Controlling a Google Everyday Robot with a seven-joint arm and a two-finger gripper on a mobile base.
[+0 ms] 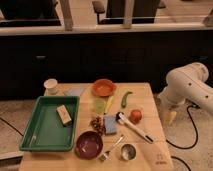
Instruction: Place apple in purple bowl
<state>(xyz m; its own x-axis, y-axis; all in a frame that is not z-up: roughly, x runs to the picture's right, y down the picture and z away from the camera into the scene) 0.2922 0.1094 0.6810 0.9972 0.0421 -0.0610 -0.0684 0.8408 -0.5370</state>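
Wooden table [147,97], everything placed from the purple bowl [89,145], which sits at the near edge, empty, glossy inside.

White arm [187,87]: far right of the bowl, off the table side. Green tray [31,142]: just left of the bowl, with a tan block [63,115] in it. Orange bowl [103,88]: straight behind the purple bowl, well apart, near the far edge. White-handled tool [136,128]: right and a bit behind the bowl, lying diagonally.

Apple [135,116]: behind and right of the bowl, on the table, not lifted, tucked against the far side of that tool handle. I can't say if they touch.

Gripper [171,117]: hangs tip-down past the table's right edge, further right of the bowl than the apple, holding nothing. Open or closed, I cannot tell.

Grape cluster [96,123] and blue sponge [110,124]: just behind the bowl, between it and the apple. Steel cup [128,152] and fork [111,149]: just right of the bowl.

My handling call: the apple is firm, light, smooth-skinned, a bit slippery, and it will roll. I'd come from above and pinch across the widest middle, along the handle's line so nothing lands on the tool. Moderate squeeze; it bruises, won't crush.
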